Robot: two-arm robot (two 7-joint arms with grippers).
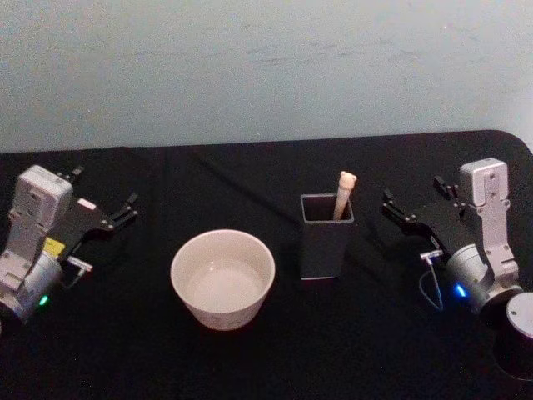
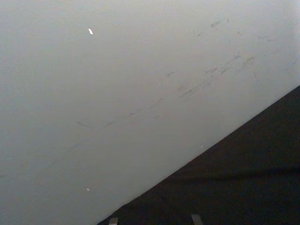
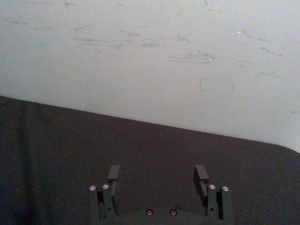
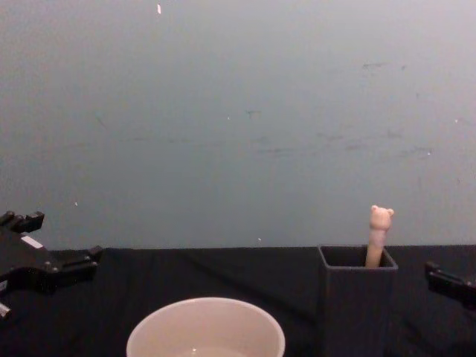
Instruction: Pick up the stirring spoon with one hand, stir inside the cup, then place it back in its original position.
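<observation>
The stirring spoon (image 1: 342,197) stands upright in a dark grey square holder (image 1: 323,250) right of centre; just its beige handle with the bear head (image 4: 379,217) sticks out, and the bowl is hidden inside. Left of the holder sits the cream-white cup (image 1: 221,315), with its rim (image 4: 205,303) low in the chest view. My left gripper (image 1: 104,193) rests open at the table's left side, well away from the cup. On the right, beside the holder, my right gripper (image 1: 414,197) is open, its fingers (image 3: 201,172) spread over bare black cloth with nothing between them.
A black cloth (image 1: 266,358) covers the table, which ends at a pale wall (image 1: 266,67) behind. Open cloth lies between each gripper and the cup and holder. The table's rounded back right corner (image 1: 516,137) is close to the right arm.
</observation>
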